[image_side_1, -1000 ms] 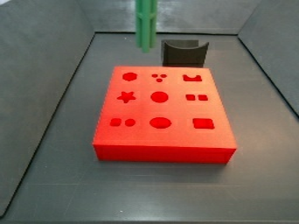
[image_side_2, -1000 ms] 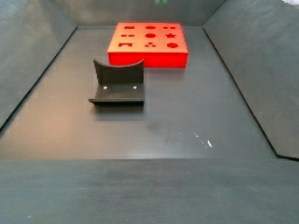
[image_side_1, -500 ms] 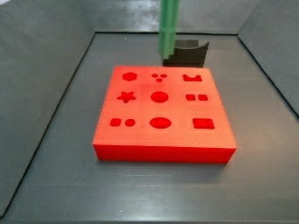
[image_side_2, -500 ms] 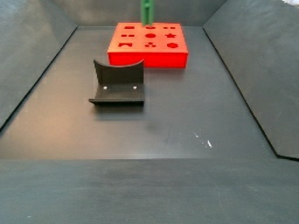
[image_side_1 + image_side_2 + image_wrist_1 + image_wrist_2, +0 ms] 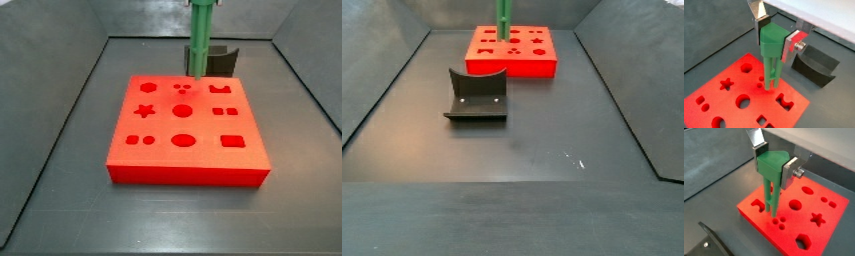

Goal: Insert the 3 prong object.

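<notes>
My gripper [image 5: 774, 35] is shut on the thick head of the 3 prong object [image 5: 772, 55], a bright green rod hanging upright with its thin prongs pointing down. Both wrist views show it [image 5: 771, 188]. The prong tips hover just above the red block [image 5: 811, 230], close to its group of three small round holes [image 5: 779, 222]. In both side views the green rod [image 5: 201, 40] [image 5: 504, 20] comes down from the frame's top over the block's far part [image 5: 187, 150]. The gripper itself is out of frame there.
The red block [image 5: 513, 50] has several differently shaped holes. A dark grey curved block [image 5: 221, 58] stands on the floor beside it, also visible in other views [image 5: 476, 95] [image 5: 814, 67]. Grey bin walls enclose the dark floor.
The green rod has moved sideways across the back of the red block and come lower, now standing over the block near the three small holes.
</notes>
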### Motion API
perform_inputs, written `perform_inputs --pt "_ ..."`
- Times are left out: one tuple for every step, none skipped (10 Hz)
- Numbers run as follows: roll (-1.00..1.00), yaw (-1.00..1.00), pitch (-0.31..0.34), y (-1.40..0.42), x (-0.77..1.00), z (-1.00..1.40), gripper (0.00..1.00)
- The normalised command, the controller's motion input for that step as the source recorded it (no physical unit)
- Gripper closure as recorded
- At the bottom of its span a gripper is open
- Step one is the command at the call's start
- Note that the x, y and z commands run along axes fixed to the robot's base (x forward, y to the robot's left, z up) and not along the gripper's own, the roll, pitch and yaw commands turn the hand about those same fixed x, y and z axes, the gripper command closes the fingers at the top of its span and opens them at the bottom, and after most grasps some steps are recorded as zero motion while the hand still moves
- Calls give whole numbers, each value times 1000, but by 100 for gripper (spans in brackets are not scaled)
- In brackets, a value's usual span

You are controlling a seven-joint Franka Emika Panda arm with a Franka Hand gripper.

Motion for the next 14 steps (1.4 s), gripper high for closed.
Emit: perform_inputs --pt "167 0 -11 -71 -217 -246 100" --pt "137 0 -63 -94 -194 -249 100" --pt "90 3 -91 -106 -157 -240 100" --pt "69 40 -89 -97 -157 -200 100" --pt "19 63 -80 0 -123 -197 100" --pt "1 89 -53 57 -86 -200 100" --pt "0 191 -33 111 -23 -80 100" --pt "0 206 -21 49 0 -74 100" --pt "10 140 -36 0 0 -177 100" --pt "46 106 -40 0 0 -266 100" --pt "117 40 0 -54 100 -303 100" --pt "176 20 36 -60 134 -380 100" --pt "164 26 16 -37 80 -414 100" --pt "199 0 14 -34 86 -409 100"
